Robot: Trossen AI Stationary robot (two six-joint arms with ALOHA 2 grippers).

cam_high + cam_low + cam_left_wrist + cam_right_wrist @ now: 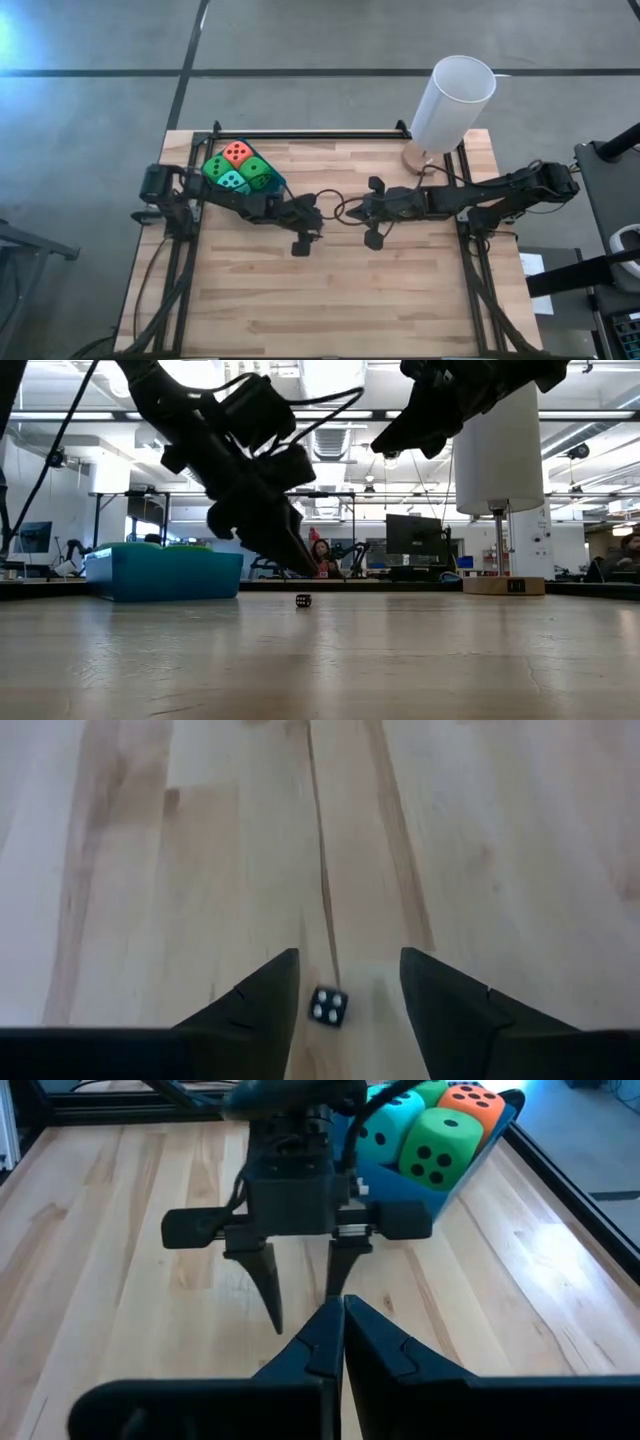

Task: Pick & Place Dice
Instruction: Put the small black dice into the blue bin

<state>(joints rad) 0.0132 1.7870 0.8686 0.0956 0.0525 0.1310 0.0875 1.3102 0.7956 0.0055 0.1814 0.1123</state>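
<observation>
- High view: the blue tray sits at the far left of the bench. It carries the foam dice: an orange-red die, two green dice and a teal die. The left arm partly covers the tray's near edge. The left end effector and the right end effector face each other near the bench centre, right of the tray. A white cylinder lamp stands at the far right.
- Low view: a small black die rests on the bench right of the tray. Behind lies a workshop with monitors and ceiling lights; a person shows far off. No writing is legible.
- Left wrist view: the left end effector is released, fingers spread either side of the small black die, four white pips up, not touching it. The surface is pale wood planking.
- Right wrist view: the right end effector is clenched on nothing. The tray is cut off at the edge.
</observation>
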